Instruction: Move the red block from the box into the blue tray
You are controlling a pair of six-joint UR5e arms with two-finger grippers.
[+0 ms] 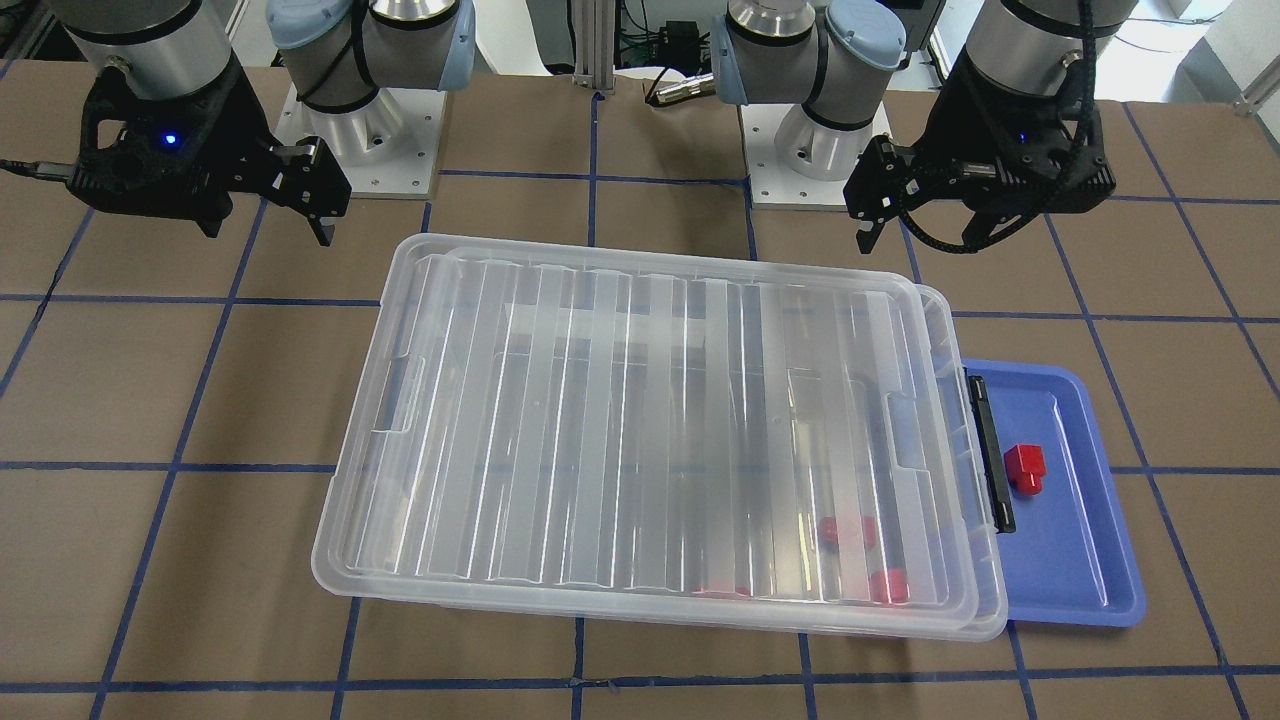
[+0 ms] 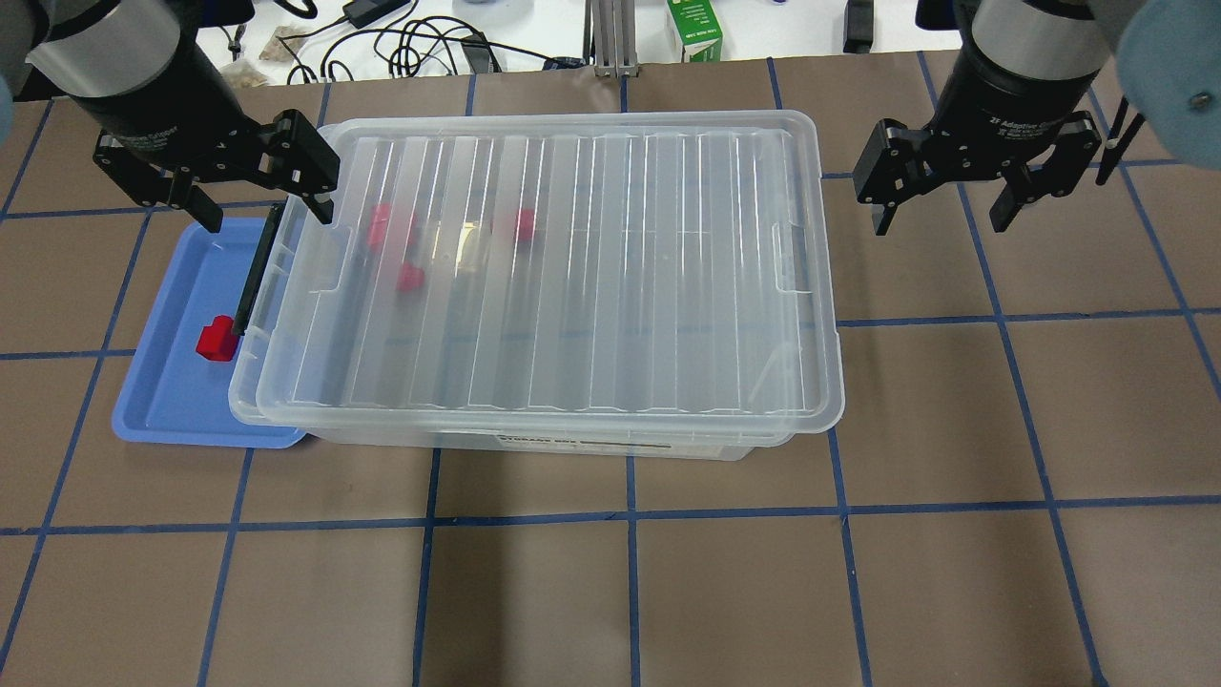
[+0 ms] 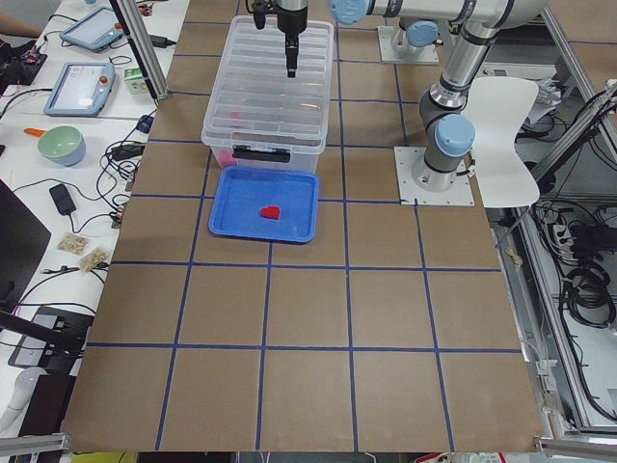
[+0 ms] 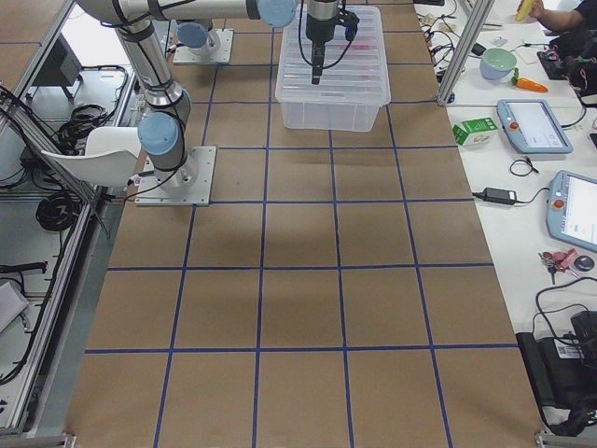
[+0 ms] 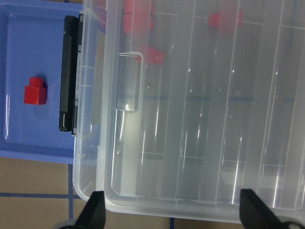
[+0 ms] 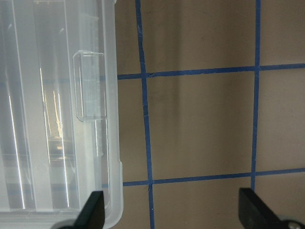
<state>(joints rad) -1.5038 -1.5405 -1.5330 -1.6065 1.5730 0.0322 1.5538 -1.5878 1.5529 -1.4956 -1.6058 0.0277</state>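
Note:
One red block (image 1: 1025,468) lies in the blue tray (image 1: 1080,560), which sits against the clip end of the clear box (image 1: 650,430). The block also shows in the overhead view (image 2: 217,339) and the left wrist view (image 5: 35,90). The ribbed lid lies on the box, slightly askew. Three more red blocks (image 2: 412,277) show blurred through it near the black clip handle (image 2: 256,272). My left gripper (image 2: 267,215) hovers open and empty above the box's tray-side end. My right gripper (image 2: 940,219) hovers open and empty beyond the box's other end.
Both robot bases (image 1: 360,130) stand behind the box on the robot's side. A green carton (image 2: 694,29) and cables lie past the table's far edge. Brown table surface with blue grid lines (image 2: 630,592) stretches in front of the box.

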